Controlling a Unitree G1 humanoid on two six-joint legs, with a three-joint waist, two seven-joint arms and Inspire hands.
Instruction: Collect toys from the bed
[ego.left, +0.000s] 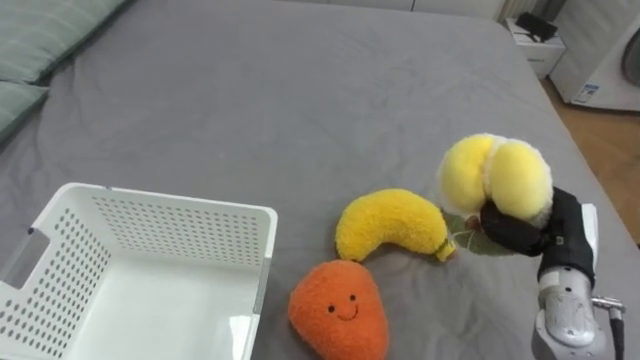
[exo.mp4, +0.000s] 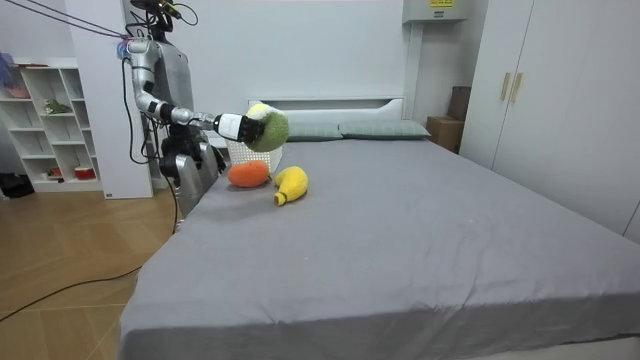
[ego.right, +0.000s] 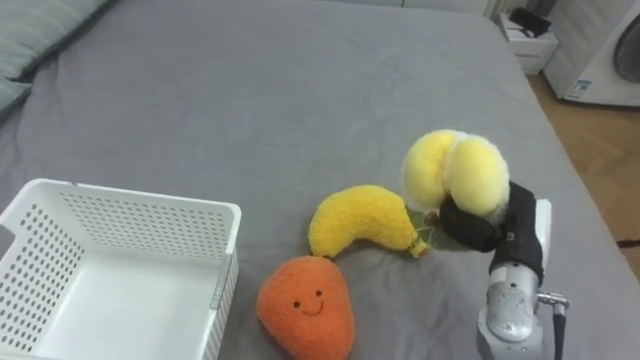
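Note:
My right hand (ego.left: 515, 231) (ego.right: 472, 226) (exo.mp4: 243, 127) is shut on a round yellow plush toy (ego.left: 497, 177) (ego.right: 455, 171) (exo.mp4: 267, 128) with a green leaf, held up above the grey bed (ego.left: 300, 110) (exo.mp4: 400, 230). Left of it a yellow plush banana (ego.left: 391, 225) (ego.right: 361, 221) (exo.mp4: 290, 184) lies on the cover. An orange plush toy with a smiling face (ego.left: 339, 309) (ego.right: 305, 307) (exo.mp4: 248, 174) lies in front of the banana. A white perforated basket (ego.left: 130, 270) (ego.right: 110, 270) stands empty at the lower left, next to the orange toy.
Green pillows (ego.left: 35, 45) (exo.mp4: 350, 129) lie at the bed's head. A white bedside unit (ego.left: 535, 45) and wooden floor (ego.left: 600, 140) are beyond the bed's right edge. In the room view I stand at the bed's side by white shelves (exo.mp4: 50, 125); wardrobes (exo.mp4: 545, 95) line the right-hand wall.

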